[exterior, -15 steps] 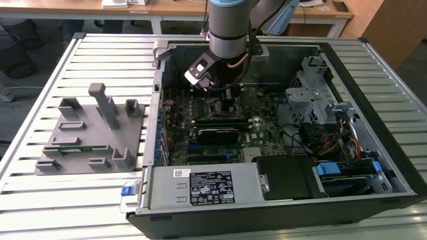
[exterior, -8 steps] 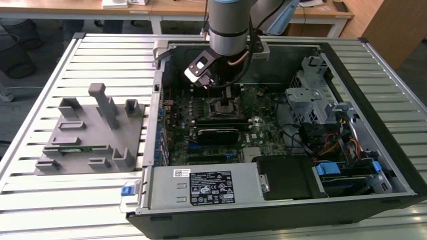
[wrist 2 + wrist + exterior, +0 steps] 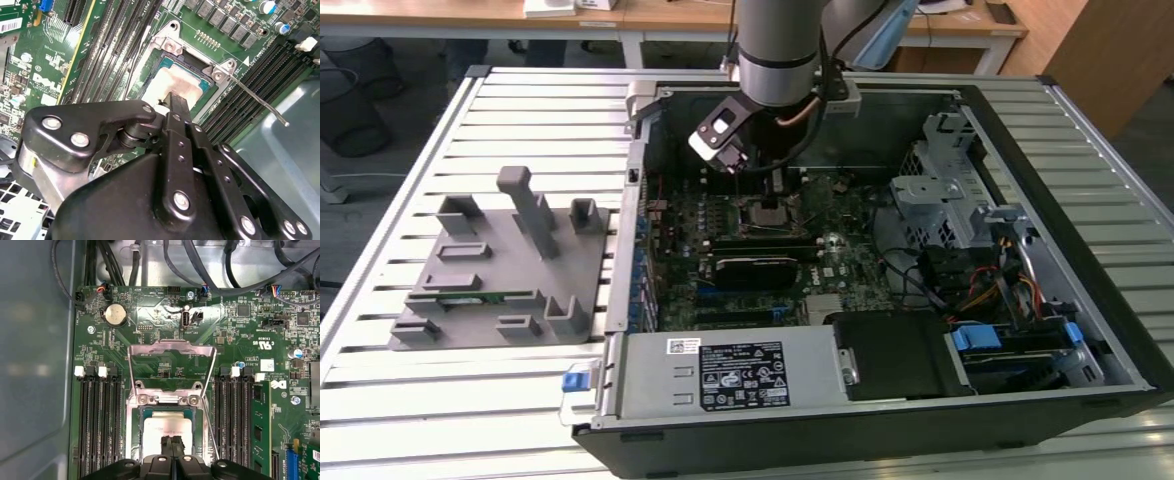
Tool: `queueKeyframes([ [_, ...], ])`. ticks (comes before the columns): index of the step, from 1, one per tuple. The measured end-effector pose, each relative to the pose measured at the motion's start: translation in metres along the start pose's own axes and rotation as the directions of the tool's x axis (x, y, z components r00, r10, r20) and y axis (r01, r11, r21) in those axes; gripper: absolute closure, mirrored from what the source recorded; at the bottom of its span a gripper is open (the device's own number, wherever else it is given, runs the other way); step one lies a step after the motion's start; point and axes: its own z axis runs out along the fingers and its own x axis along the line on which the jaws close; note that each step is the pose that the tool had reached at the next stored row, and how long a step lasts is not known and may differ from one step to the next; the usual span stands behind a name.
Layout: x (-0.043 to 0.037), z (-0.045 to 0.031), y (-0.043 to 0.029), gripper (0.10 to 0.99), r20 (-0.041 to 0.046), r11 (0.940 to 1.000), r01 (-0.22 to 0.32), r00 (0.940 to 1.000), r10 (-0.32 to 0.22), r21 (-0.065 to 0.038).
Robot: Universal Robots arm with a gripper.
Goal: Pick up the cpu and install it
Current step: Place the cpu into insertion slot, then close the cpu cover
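Observation:
The cpu, a small square chip with a silvery-white top, lies flat in the motherboard's socket. The socket's metal load plate stands swung up and open. In both wrist views my gripper hangs straight over the cpu, its two black fingers pressed together at the chip's top face. Whether the tips touch it I cannot tell. In the exterior view the gripper reaches down into the open computer case over the socket.
Rows of memory slots flank the socket, one with a green stick. A thin latch lever juts out beside the socket. Cables and a drive cage crowd the case's right. A grey fixture stands on the slatted table.

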Motion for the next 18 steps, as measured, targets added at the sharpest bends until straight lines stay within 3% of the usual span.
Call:
queueKeyframes([
  [18, 0.0010, -0.0181, 0.0010, 0.980, -0.0003, 1.0000, 0.000, 1.0000, 0.000, 0.000],
])
